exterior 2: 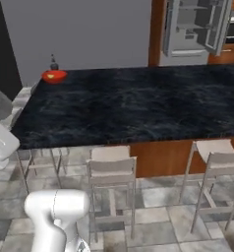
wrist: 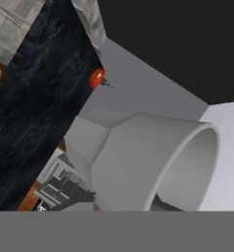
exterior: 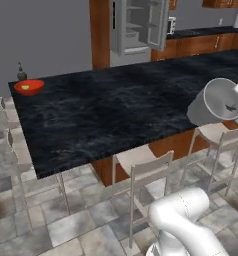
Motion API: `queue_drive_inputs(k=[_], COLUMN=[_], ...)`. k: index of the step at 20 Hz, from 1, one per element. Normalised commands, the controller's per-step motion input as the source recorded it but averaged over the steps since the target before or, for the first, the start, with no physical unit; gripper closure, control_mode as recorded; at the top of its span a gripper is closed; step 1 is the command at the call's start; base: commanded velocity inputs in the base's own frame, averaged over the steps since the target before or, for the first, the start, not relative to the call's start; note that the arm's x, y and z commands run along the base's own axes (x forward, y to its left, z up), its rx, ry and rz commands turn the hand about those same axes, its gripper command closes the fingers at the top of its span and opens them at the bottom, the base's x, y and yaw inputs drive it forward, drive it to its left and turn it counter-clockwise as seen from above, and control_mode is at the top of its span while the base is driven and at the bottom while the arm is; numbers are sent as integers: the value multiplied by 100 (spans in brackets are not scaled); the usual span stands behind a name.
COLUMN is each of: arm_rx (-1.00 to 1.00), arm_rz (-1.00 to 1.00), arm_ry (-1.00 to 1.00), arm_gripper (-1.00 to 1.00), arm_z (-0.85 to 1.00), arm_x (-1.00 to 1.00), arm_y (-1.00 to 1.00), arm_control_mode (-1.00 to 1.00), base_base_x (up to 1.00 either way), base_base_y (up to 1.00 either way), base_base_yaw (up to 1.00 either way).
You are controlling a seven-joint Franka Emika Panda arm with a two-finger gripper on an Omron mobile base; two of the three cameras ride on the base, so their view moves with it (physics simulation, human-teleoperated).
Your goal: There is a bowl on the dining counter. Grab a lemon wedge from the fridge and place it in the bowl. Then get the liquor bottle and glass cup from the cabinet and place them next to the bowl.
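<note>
Carrying the small pale grey-white tapered glass cup [wrist: 153,162] toward the far corner of the long black marble-look dining counter [exterior: 121,115]; in the hand view its body lies directly ahead of the fingers, open mouth tipped to one side. I judge the gripper is clamped on the cup, since it hangs at the wrist in the left base view [exterior: 213,102], but the fingertips themselves are hidden behind it, so I cannot tell how wide they stand.

The wide shallow glossy red bowl [exterior: 29,87] sits well beyond the fingers, at the counter's far corner, with the tiny yellowish-green lemon wedge [exterior: 25,88] inside. The squat dark liquor bottle [exterior: 21,74] stands just beside the bowl. The tall grey French-door fridge [exterior: 138,25] stands behind the counter with its doors open.

Step in hand, as I read it: delivering the cup next to the bowl. To do it well I would level the wrist so the cup comes upright before lowering, approach the free counter beside the bowl, away from the bottle, and let go only once the base rests flat.

No brands, labels or legible writing anywhere.
</note>
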Motion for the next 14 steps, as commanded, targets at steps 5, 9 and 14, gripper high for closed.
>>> queue_drive_inputs(k=[5, 9, 14], arm_rx=[0, 0, 0], arm_rz=[0, 0, 0], arm_ry=[0, 0, 0], arm_gripper=[100, 100, 100], arm_z=[0, 0, 0], arm_x=[0, 0, 0], arm_y=[0, 0, 0], arm_control_mode=[100, 100, 100], base_base_x=[0, 0, 0], base_base_y=[100, 100, 100], base_base_yaw=[-43, -42, -42])
